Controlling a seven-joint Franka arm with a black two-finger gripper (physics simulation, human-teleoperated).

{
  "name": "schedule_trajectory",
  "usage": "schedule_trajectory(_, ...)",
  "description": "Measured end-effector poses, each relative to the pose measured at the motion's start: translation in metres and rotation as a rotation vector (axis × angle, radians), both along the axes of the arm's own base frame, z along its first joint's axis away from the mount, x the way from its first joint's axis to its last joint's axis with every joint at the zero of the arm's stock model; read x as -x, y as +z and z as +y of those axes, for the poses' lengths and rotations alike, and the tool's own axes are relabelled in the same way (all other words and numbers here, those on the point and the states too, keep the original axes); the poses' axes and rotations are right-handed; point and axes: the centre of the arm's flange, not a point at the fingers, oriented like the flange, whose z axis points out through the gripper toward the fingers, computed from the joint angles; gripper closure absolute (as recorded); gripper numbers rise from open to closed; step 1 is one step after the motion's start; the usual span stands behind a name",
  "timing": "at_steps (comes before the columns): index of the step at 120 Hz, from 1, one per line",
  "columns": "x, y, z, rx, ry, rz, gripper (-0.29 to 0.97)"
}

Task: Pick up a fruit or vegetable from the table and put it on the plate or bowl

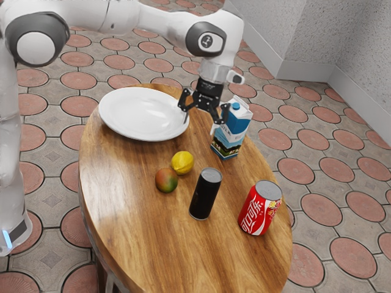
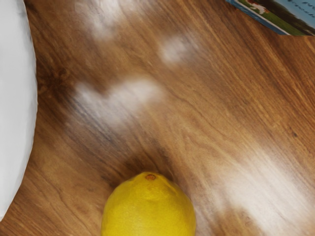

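While pincer (image 1: 202,116) hangs spread wide, red can (image 1: 259,208) shows white Coca-Cola script.

One plate (image 1: 143,113), one lemon (image 1: 182,162), one red-green fruit (image 1: 166,179), one carton (image 1: 232,131), two cans, black can (image 1: 204,193) and red can (image 1: 259,207).
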Motion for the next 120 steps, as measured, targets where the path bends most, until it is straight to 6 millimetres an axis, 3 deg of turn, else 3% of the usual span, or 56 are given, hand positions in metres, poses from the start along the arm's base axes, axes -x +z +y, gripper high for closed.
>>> schedule_trajectory(8, -0.005, -0.007, 0.014, 0.001, -0.057, -0.036, 0.0)
schedule_trajectory(15, -0.012, -0.013, 0.008, 0.003, -0.134, -0.065, 0.0)
schedule_trajectory(26, -0.011, -0.006, -0.033, 0.008, -0.297, -0.129, 0.01)
schedule_trajectory(37, 0.028, 0.0, -0.077, 0.029, -0.45, -0.186, 0.01)
schedule_trajectory(40, 0.037, -0.001, -0.071, 0.03, -0.455, -0.199, 0.01)
schedule_trajectory(48, 0.047, -0.004, -0.03, 0.022, -0.418, -0.23, 0.02)
schedule_trajectory(54, 0.05, -0.01, -0.02, 0.019, -0.429, -0.24, 0.02)
schedule_trajectory(94, 0.045, -0.061, -0.035, 0.029, -0.59, -0.275, 0.04)
schedule_trajectory(120, 0.036, -0.07, -0.038, 0.068, -0.593, -0.316, 0.04)
